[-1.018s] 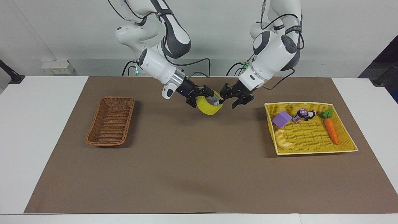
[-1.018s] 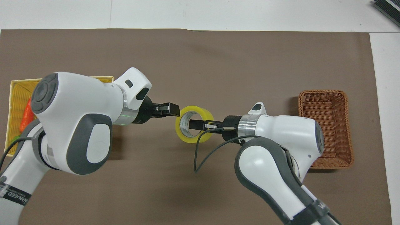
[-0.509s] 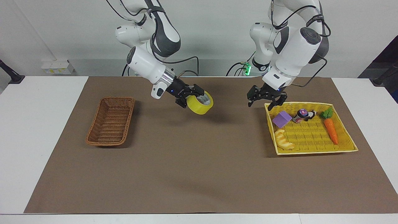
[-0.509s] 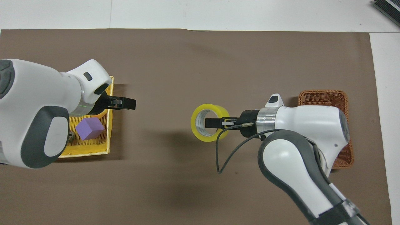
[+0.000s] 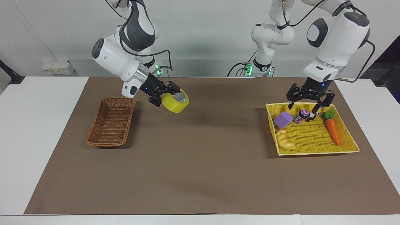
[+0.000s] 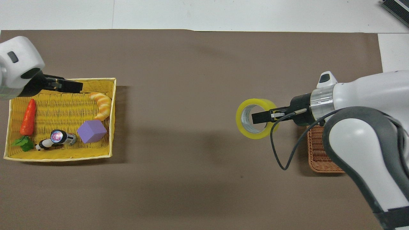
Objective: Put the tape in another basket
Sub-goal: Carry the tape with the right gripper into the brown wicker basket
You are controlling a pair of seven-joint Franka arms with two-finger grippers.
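Note:
My right gripper point(image 5: 167, 94) is shut on the tape point(image 5: 174, 105), a yellow roll with a grey-white core. It holds the roll in the air over the brown mat, beside the brown wicker basket point(image 5: 111, 122). In the overhead view one finger of the right gripper point(image 6: 262, 117) sits inside the tape's point(image 6: 252, 134) core, and my right arm hides most of the brown basket point(image 6: 319, 156). My left gripper point(image 5: 308, 105) is open and empty above the yellow basket's edge farthest from the robots; it also shows in the overhead view point(image 6: 68, 86).
The yellow basket point(image 5: 315, 152) at the left arm's end holds a purple cube point(image 5: 283, 119), a croissant toy point(image 5: 285, 140), a carrot point(image 5: 332, 129) and a small can point(image 5: 301, 115). A brown mat point(image 5: 200, 162) covers the table.
My right gripper has carried the tape from the mat's middle toward the brown basket. My left gripper has let go of the tape and drawn back over the yellow basket.

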